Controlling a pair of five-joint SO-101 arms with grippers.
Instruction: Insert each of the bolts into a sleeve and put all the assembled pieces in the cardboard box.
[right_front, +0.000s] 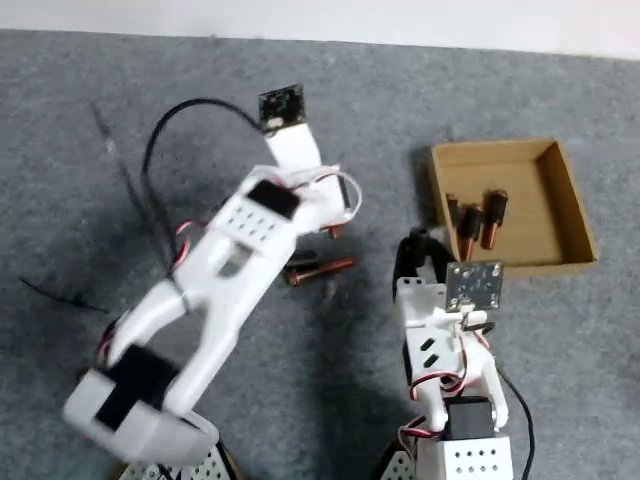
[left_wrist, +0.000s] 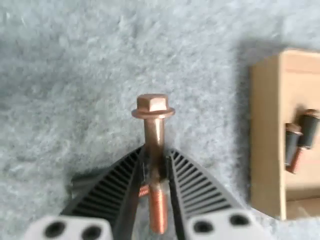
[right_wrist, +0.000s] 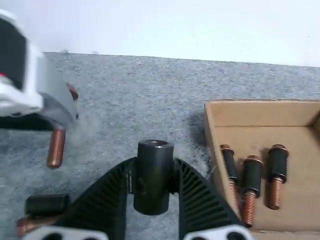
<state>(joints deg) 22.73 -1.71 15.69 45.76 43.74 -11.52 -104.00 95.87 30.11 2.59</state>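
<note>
My left gripper (left_wrist: 156, 152) is shut on a copper bolt (left_wrist: 154, 125), hex head pointing away from the wrist and threaded end back between the fingers. In the high view this gripper (right_front: 335, 222) hangs over the carpet left of the cardboard box (right_front: 560, 180), the bolt (right_front: 333, 232) just showing. My right gripper (right_wrist: 154, 165) is shut on a black sleeve (right_wrist: 152, 177) held upright, open end up. It (right_front: 420, 248) stands beside the box's left wall. The box (right_wrist: 220, 130) holds three bolts in sleeves (right_wrist: 251, 182). Another bolt and an empty sleeve (right_front: 318, 268) lie side by side on the carpet between the arms.
Grey carpet covers the whole table. A black cable (right_front: 150, 160) loops left of the left arm. In the right wrist view the left arm's gripper (right_wrist: 50, 105) and its hanging bolt (right_wrist: 56, 147) are close by, over the pieces on the carpet (right_wrist: 42, 210).
</note>
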